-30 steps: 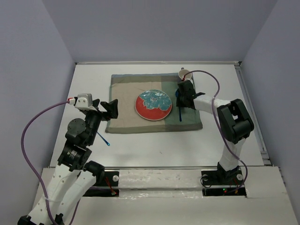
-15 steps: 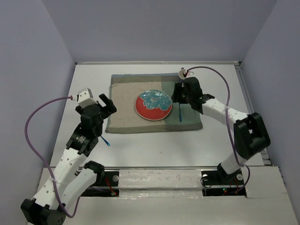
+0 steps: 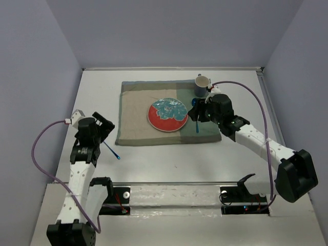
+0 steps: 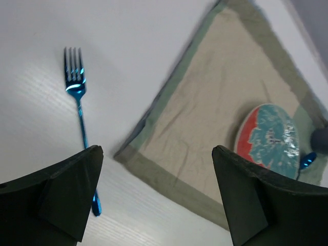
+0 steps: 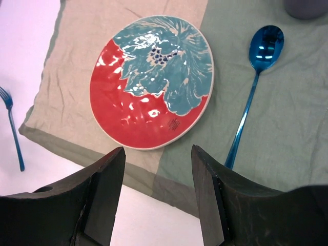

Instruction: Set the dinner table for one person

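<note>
On the white dinner table [image 3: 169, 159] lies a tan-and-green placemat [image 3: 138, 110] with a red and teal plate [image 3: 167, 115] on it. A blue spoon [image 5: 255, 87] lies on the green part right of the plate. A grey mug [image 3: 202, 83] stands at the mat's far right corner. A blue fork [image 3: 111, 150] lies on the bare table left of the mat and also shows in the left wrist view [image 4: 78, 107]. My left gripper [image 3: 105, 125] is open and empty above the fork. My right gripper [image 3: 196, 110] is open and empty above the spoon.
Pale lavender walls [image 3: 169, 31] enclose the table on three sides. The right arm's purple cable [image 3: 246, 89] arches over the mat's right edge. A metal rail [image 3: 174, 184] runs along the table's near edge.
The left arm has drawn back toward the near edge. The left gripper moved left and nearer, off the mat's corner. The right gripper rose above the spoon, uncovering the mug.
</note>
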Controlling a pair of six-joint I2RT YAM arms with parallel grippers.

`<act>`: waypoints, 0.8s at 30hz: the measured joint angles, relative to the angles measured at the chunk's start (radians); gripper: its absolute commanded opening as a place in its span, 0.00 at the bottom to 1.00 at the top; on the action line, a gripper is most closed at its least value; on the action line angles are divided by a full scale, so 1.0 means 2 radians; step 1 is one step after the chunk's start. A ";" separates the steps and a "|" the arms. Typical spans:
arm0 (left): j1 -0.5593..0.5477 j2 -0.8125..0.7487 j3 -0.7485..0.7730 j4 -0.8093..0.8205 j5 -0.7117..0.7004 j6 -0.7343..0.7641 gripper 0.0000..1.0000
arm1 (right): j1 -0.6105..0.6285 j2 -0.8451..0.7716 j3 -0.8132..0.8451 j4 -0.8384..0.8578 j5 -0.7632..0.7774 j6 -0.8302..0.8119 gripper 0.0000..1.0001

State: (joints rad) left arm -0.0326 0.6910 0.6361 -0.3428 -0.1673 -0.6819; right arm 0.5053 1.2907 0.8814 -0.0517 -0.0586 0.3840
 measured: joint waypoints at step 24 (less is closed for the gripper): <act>0.060 0.205 -0.081 0.065 -0.047 -0.036 0.56 | 0.000 -0.023 -0.032 0.030 -0.010 0.005 0.58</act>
State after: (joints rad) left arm 0.0868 1.1007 0.4736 -0.2119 -0.2607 -0.7544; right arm 0.5053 1.2449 0.8181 0.0086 -0.0795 0.3935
